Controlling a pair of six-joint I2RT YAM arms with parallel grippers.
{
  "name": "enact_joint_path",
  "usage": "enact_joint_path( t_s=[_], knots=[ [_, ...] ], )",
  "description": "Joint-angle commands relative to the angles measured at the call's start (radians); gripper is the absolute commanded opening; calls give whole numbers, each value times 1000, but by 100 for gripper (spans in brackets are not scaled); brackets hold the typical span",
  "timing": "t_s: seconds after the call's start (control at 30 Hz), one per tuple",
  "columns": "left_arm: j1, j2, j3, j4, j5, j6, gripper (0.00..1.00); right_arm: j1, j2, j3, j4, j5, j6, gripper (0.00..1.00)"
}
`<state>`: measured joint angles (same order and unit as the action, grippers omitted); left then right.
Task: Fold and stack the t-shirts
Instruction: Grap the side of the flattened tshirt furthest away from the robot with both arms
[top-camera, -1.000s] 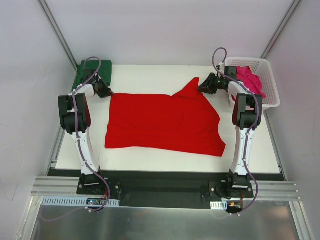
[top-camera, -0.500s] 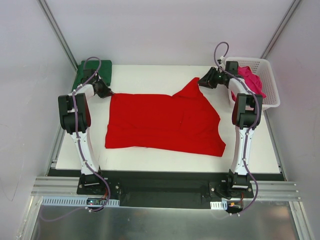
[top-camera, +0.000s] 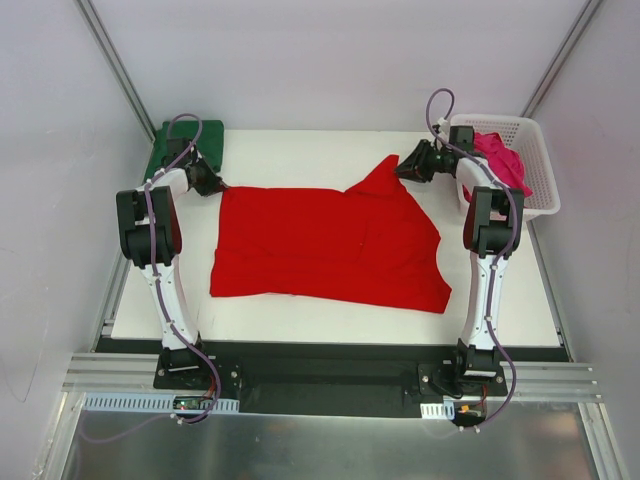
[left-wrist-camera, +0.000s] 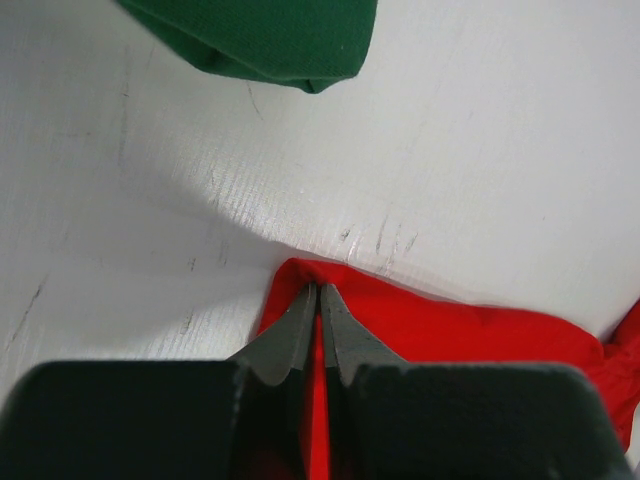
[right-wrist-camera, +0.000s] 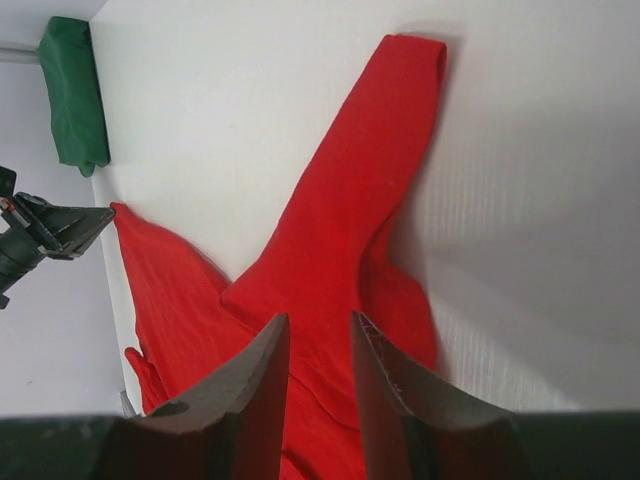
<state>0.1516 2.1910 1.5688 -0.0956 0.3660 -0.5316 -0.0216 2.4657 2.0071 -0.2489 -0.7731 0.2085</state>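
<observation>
Red shirt (top-camera: 325, 240): clamping its ten-o'clock corner tight with left gripper (left-wrist-camera: 318, 292); holding right gripper (right-wrist-camera: 318, 322) apart above the one-o'clock sleeve (right-wrist-camera: 370, 170); probably needing a grip at its tip.

Bright, even light; soft shadows beside the cloth, wrist views blurred at the near fingers

- White-and-black jointed left arm (top-camera: 160, 270) and matching right arm (top-camera: 487, 270), each on a black base.
- Purple-grey cables (top-camera: 149, 215) run along the links (one per arm).
- Dark grey tapered fingers (right-wrist-camera: 250, 390).
</observation>
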Motion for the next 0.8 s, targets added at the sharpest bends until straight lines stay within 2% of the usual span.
enact_joint_path(
  t_s=[0.0,0.43,0.53,0.57,0.67,0.77],
  knots=[
    [3,-10,22,-6,7,-7,0,11,-50,-21,-26,-6,-40,34],
    [3,-27,-6,-1,8,-7,0,20,-70,-61,-75,-6,-75,32],
    [3,-27,-9,2,8,-7,0,20,-71,-61,-79,-8,-80,23],
    [2,-28,-7,2,10,-7,0,20,-71,-61,-81,-8,-81,14],
    [3,-28,-12,2,10,-7,0,20,-82,-71,-81,-8,-84,1],
    [3,-30,-16,5,14,-8,0,37,-108,-105,-72,-6,-93,1]
  ],
)
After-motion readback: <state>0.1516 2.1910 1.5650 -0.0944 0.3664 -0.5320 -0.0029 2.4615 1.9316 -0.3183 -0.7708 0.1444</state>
